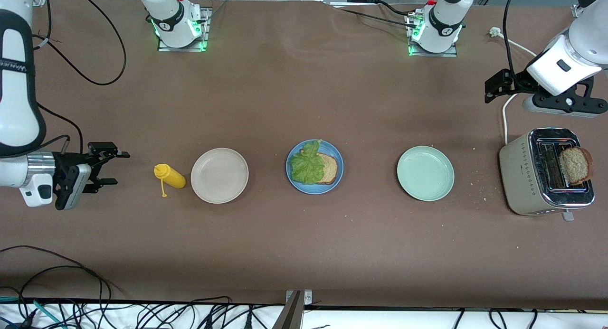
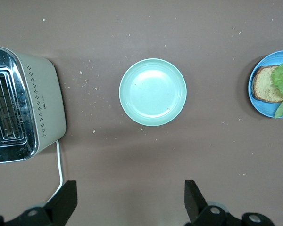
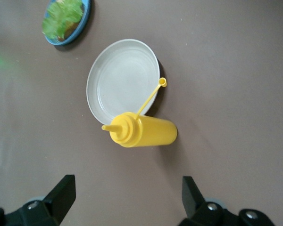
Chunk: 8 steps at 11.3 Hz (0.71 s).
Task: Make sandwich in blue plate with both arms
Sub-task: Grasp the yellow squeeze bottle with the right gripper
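Observation:
The blue plate [image 1: 304,187] sits mid-table and holds one brown bread slice [image 1: 329,168] with a ruffled lettuce leaf [image 1: 306,166] lying over half of it. A second bread slice [image 1: 574,165] stands in the toaster [image 1: 522,172] at the left arm's end. My left gripper [image 1: 493,88] hangs open and empty above the table beside the toaster; its wrist view shows its fingers [image 2: 193,200] wide apart. My right gripper [image 1: 114,167] is open and empty, high at the right arm's end, beside the yellow bottle [image 1: 172,176].
A beige-white plate [image 1: 219,175] lies bare between the bottle and the blue plate. A mint-green plate [image 1: 425,173] lies bare between the blue plate and the toaster. The toaster's white cord [image 1: 504,115] runs toward the bases. Crumbs dot the table near the toaster.

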### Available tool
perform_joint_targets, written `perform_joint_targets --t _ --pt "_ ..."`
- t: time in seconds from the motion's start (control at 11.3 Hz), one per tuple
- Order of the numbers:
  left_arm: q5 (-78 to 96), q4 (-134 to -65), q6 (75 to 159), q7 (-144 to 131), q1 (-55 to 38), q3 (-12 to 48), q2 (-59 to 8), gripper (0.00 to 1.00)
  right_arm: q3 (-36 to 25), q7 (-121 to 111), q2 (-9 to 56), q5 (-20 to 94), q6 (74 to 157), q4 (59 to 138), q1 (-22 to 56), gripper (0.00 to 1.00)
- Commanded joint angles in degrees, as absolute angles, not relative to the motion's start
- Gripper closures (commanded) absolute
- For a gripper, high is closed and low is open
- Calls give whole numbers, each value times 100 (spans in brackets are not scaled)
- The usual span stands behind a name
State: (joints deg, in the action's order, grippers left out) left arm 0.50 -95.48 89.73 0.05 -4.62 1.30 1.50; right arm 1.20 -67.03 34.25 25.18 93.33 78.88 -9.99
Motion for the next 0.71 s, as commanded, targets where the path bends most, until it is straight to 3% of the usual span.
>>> perform_joint_targets --t 0.0,0.62 --pt "-44 -9475 8895 44 -483 132 123 0 176 -8003 3760 3285 9334 7866 -1388 0" --pt "-53 -9475 8894 53 -492 132 123 0 202 -12064 5149 4982 9167 7901 -1925 0"
